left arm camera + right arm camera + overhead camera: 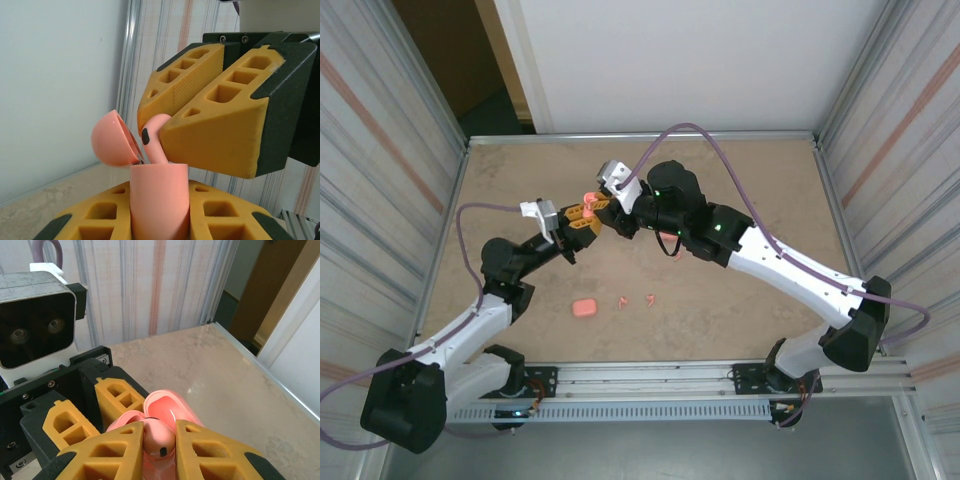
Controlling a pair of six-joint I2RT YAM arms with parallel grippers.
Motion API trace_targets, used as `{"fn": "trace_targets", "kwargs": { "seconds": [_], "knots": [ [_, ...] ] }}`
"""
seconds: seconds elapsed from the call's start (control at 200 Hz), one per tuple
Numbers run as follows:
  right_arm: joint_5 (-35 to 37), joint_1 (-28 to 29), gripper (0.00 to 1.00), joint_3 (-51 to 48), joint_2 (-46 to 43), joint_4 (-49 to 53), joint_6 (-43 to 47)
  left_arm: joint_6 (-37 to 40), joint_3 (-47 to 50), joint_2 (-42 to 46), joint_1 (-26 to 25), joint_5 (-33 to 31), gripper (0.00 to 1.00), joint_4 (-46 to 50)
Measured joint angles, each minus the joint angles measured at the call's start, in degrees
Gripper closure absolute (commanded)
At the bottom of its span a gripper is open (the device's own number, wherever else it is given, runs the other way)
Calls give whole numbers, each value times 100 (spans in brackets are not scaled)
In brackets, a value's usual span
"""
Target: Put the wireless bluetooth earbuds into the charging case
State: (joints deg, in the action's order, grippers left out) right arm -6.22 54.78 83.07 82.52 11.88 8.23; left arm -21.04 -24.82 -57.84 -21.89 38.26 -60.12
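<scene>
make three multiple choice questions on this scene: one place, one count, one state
1. Where is the earbud in the right gripper? A lying loose; B at the mouth of the held case in the left gripper; C on the floor
2. How many loose earbuds lie on the table right of the closed case? A two; B none; C five
3. The held case's lid is: A snapped shut; B missing; C tipped back
Answers: 1 B, its stem enters the case's mouth; 2 A, two tiny pink pieces in the top view; 3 C, it leans back on its hinge.
</scene>
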Motion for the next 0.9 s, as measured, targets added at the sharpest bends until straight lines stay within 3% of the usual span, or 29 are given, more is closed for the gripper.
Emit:
{"fn": "trace_targets", "kwargs": {
  "seconds": [0.496, 0.767, 0.897],
  "knots": [
    [-293, -4, 71, 85, 39, 59, -2, 0, 0, -2, 0, 37, 100, -13],
    [-549, -11, 53, 96, 39, 192, -35, -2, 0, 4, 0, 63, 100, -20],
    [-592, -33, 39, 155, 33, 225, -61, -2, 0, 22, 0, 63, 100, -17]
  ]
}}
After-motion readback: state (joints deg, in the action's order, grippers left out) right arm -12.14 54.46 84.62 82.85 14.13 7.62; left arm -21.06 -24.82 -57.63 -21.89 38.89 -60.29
